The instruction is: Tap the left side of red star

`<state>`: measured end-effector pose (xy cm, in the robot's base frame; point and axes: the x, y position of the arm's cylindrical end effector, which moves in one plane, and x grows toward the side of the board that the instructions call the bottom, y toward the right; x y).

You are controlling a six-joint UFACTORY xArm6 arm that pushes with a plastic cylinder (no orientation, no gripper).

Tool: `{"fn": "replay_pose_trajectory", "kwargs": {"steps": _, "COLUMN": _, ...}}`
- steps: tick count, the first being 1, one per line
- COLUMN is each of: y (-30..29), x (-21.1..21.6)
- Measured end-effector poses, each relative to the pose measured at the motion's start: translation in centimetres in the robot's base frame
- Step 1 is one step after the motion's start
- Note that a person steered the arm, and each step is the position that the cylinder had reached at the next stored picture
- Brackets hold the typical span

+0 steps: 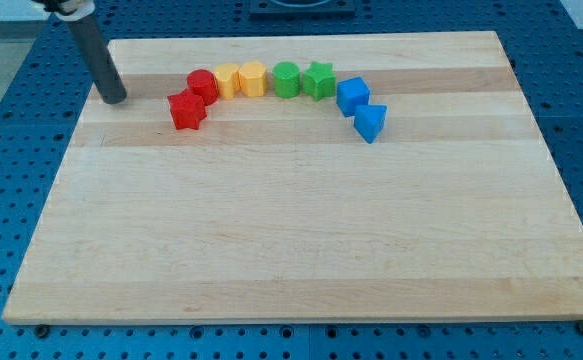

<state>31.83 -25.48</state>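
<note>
The red star [186, 110] lies on the wooden board [301, 230] near the view's top left. It is the left end of an arc of blocks. My tip [114, 98] rests on the board to the left of the red star, a clear gap apart and slightly higher in the view. The dark rod rises from the tip toward the view's top left corner. A red cylinder [203, 85] touches the star at its upper right.
The arc continues rightward: a yellow block [228, 80], a second yellow block [253, 77], a green cylinder [287, 79], a green star [319, 79], a blue block [352, 96] and a blue triangular block [370, 122]. A blue perforated table surrounds the board.
</note>
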Motion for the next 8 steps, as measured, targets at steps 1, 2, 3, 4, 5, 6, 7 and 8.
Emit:
{"fn": "replay_pose_trajectory", "kwargs": {"steps": 1, "y": 0.4, "x": 0.0}}
{"fn": "replay_pose_trajectory", "kwargs": {"steps": 2, "y": 0.3, "x": 0.0}}
{"fn": "replay_pose_trajectory", "kwargs": {"steps": 3, "y": 0.2, "x": 0.0}}
{"fn": "replay_pose_trajectory", "kwargs": {"steps": 4, "y": 0.2, "x": -1.2}}
{"fn": "replay_pose_trajectory", "kwargs": {"steps": 5, "y": -0.1, "x": -0.3}}
{"fn": "replay_pose_trajectory", "kwargs": {"steps": 6, "y": -0.7, "x": 7.4}}
{"fn": "replay_pose_trajectory", "kwargs": {"steps": 7, "y": -0.6, "x": 10.9}}
{"fn": "replay_pose_trajectory", "kwargs": {"steps": 8, "y": 0.6, "x": 12.0}}
